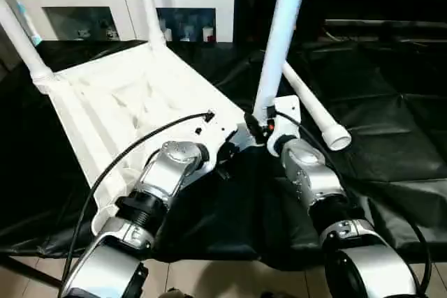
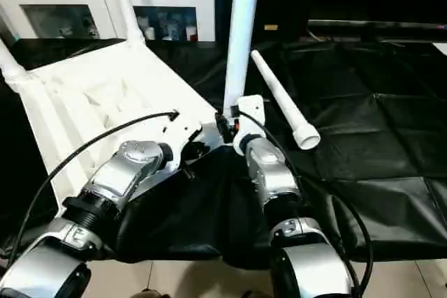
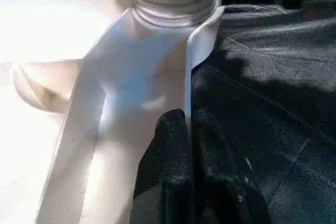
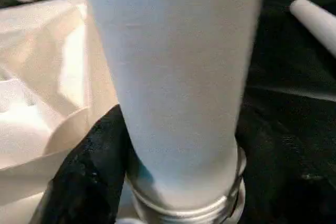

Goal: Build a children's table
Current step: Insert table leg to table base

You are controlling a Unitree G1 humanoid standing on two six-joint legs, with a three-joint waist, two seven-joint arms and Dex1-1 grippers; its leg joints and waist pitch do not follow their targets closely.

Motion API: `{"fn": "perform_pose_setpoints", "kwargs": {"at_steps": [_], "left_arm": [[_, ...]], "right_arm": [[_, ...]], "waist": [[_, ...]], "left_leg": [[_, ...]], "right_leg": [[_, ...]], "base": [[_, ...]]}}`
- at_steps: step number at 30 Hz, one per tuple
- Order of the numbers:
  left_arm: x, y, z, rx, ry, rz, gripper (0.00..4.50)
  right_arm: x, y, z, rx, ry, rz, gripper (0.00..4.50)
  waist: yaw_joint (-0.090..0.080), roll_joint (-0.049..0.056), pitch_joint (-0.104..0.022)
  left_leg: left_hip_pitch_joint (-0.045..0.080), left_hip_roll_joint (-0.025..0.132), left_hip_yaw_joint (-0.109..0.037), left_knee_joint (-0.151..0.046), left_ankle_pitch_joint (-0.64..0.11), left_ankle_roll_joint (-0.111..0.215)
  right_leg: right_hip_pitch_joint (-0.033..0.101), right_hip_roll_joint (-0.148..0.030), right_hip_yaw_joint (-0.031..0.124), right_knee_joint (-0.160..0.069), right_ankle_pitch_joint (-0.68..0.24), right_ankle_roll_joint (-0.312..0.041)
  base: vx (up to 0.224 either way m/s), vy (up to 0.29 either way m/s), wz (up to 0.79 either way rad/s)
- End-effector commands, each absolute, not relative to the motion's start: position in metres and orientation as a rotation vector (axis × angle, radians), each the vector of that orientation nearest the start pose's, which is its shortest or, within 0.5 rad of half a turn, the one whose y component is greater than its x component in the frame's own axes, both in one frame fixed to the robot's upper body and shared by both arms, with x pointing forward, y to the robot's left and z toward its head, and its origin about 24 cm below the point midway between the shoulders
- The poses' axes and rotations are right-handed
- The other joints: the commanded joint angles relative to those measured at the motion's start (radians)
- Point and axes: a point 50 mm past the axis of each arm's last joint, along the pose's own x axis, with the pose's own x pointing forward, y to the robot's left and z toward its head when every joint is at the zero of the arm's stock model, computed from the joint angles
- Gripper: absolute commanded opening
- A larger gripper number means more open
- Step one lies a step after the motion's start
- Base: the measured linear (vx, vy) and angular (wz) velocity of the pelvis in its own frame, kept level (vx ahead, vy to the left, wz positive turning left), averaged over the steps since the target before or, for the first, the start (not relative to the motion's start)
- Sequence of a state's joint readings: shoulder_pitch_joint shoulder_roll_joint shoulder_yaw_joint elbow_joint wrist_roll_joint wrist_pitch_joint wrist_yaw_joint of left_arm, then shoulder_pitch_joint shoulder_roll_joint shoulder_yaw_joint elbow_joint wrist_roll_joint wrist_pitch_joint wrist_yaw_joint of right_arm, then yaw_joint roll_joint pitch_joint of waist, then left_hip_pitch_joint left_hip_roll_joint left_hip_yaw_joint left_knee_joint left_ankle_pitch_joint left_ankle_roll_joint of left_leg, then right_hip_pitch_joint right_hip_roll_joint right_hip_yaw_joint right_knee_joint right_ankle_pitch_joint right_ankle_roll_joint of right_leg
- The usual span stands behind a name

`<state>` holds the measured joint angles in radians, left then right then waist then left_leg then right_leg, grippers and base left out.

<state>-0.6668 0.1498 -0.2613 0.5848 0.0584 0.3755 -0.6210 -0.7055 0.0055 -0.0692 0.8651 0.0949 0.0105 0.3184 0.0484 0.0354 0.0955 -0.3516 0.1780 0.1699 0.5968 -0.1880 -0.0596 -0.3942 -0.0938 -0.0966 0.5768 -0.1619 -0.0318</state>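
The children's table lies upside down on black cloth, its white ribbed underside (image 1: pixel 133 95) facing up. Two legs stand in the far corners, one at the left (image 1: pixel 21 40) and one at the back (image 1: pixel 149 5). A third leg (image 1: pixel 281 40) stands upright in the near right corner socket, and my right gripper (image 1: pixel 260 125) is shut around its base, one finger (image 4: pixel 89 171) pressed against the tube. My left gripper (image 3: pixel 188 124) is shut on the top's rim just short of that corner socket (image 3: pixel 176 11). A fourth leg (image 1: pixel 314 111) lies loose on the cloth to the right.
A white glass-door cabinet (image 1: pixel 126 1) stands behind the table top. Black cloth (image 1: pixel 391 137) covers the work table to the right and front, with pale floor tiles (image 1: pixel 209 280) at the near edge. A black cable (image 1: pixel 119 158) runs over my left forearm.
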Motion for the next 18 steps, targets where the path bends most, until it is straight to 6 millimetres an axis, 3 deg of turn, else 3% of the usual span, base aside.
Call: {"fn": "perform_pose_setpoints", "kwargs": {"at_steps": [1, 4, 7, 9, 10, 14, 16, 18], "left_arm": [[0.343, 0.078, 0.072, 0.346, 0.312, -0.910, 0.00], [0.337, 0.086, 0.071, 0.371, 0.296, -0.976, 0.00], [0.329, 0.094, 0.069, 0.378, 0.300, -1.056, 0.00], [0.323, 0.100, 0.069, 0.386, 0.306, -1.115, 0.00], [0.320, 0.102, 0.068, 0.394, 0.307, -1.141, 0.00], [0.307, 0.112, 0.067, 0.406, 0.336, -1.268, 0.00], [0.302, 0.118, 0.067, 0.419, 0.338, -1.310, 0.00], [0.300, 0.121, 0.068, 0.421, 0.344, -1.329, 0.00]], "right_arm": [[0.349, -0.075, 0.036, 0.079, 0.278, 0.616, 3.55], [0.348, -0.083, 0.042, 0.028, 0.252, 0.710, 3.55], [0.343, -0.095, 0.047, -0.046, 0.230, 0.830, 3.55], [0.338, -0.103, 0.050, -0.073, 0.223, 0.905, 3.55], [0.337, -0.107, 0.051, -0.080, 0.222, 0.934, 3.55], [0.328, -0.119, 0.057, -0.125, 0.218, 1.043, 3.55], [0.326, -0.123, 0.061, -0.128, 0.211, 1.071, 3.55], [0.324, -0.125, 0.062, -0.131, 0.210, 1.090, 3.55]], "waist": [[-0.001, -0.001, -0.069], [0.002, -0.004, -0.071], [0.007, -0.002, -0.075], [0.012, -0.004, -0.079], [0.017, -0.003, -0.084], [0.019, 0.001, -0.086], [0.022, 0.004, -0.097], [0.027, 0.004, -0.098]], "left_leg": [[0.002, 0.038, -0.023, -0.088, -0.351, 0.039], [-0.002, 0.038, -0.020, -0.087, -0.317, 0.055], [0.001, 0.043, -0.014, -0.083, -0.261, 0.073], [-0.003, 0.047, -0.013, -0.081, -0.232, 0.071], [-0.006, 0.049, -0.013, -0.079, -0.190, 0.081], [-0.012, 0.051, -0.009, -0.073, -0.132, 0.104], [-0.008, 0.052, -0.007, -0.062, -0.054, 0.138], [-0.015, 0.049, -0.005, -0.056, -0.018, 0.165]], "right_leg": [[0.040, -0.064, 0.040, -0.087, -0.468, -0.127], [0.045, -0.064, 0.043, -0.084, -0.439, -0.136], [0.039, -0.064, 0.048, -0.078, -0.406, -0.167], [0.042, -0.063, 0.049, -0.070, -0.361, -0.182], [0.044, -0.060, 0.050, -0.059, -0.283, -0.200], [0.047, -0.057, 0.050, -0.038, -0.151, -0.253], [0.044, -0.053, 0.052, -0.020, -0.013, -0.287], [0.043, -0.053, 0.050, -0.014, 0.035, -0.305]], "base": [[0.000, 0.000, 0.00], [0.000, 0.000, 0.00], [0.000, 0.000, 0.00], [0.000, 0.000, 0.00], [0.000, 0.000, 0.00], [0.040, 0.003, 0.00], [0.026, 0.005, 0.01], [0.000, 0.000, 0.00]]}}
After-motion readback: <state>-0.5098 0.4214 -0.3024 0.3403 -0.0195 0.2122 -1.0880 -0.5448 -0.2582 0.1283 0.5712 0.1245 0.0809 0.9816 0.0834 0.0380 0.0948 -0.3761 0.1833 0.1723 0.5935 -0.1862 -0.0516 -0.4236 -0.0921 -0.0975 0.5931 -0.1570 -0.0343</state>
